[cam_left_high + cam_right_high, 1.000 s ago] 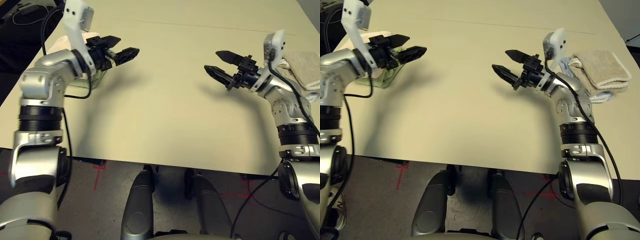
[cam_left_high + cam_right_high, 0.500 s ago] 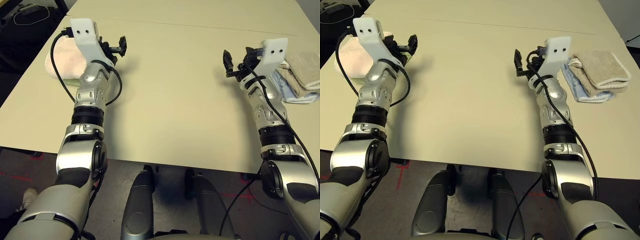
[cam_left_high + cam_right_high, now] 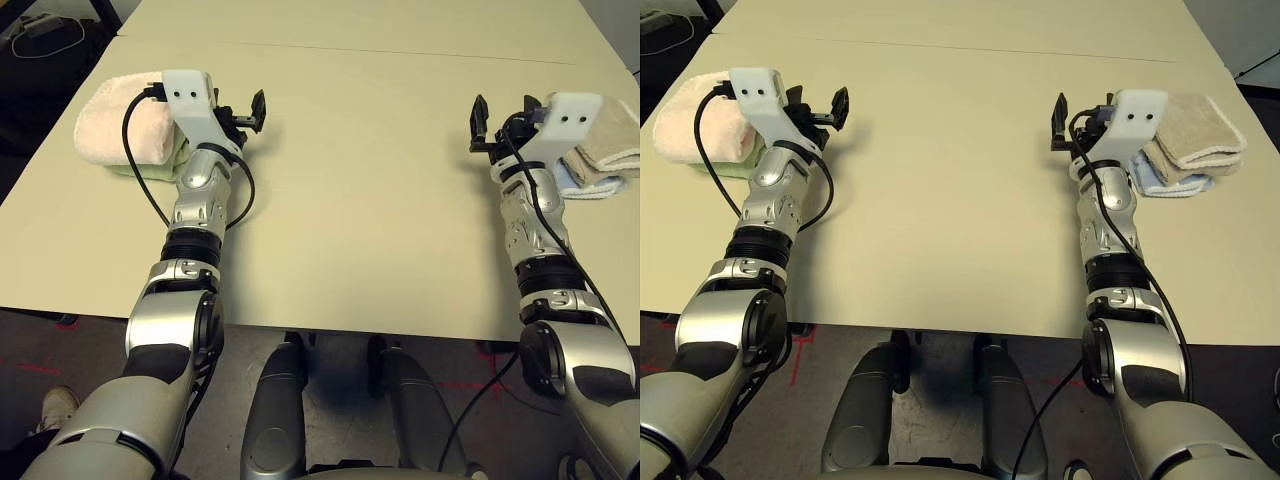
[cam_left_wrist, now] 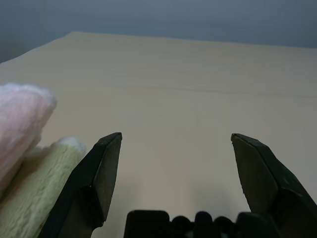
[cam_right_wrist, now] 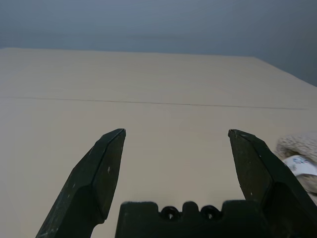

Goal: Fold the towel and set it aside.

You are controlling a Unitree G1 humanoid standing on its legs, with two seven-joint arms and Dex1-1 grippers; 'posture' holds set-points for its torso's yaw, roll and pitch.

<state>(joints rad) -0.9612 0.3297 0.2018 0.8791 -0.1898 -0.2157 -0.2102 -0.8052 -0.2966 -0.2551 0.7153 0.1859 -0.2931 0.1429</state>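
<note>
Green towel [image 3: 150, 165] mostly hidden beneath the pink towel [image 3: 120, 125] and left arm.

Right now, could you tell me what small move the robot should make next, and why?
Probably swing the left gripper toward the pink towel. It lies folded on a green towel at the table's left edge, and both sets of jaws are open and empty.

- Even, bright overhead light; soft shadows under both forearms on the table [image 3: 360, 180].
- Head views sharp.
- Wrist views: near fingers soft, background hazy.
</note>
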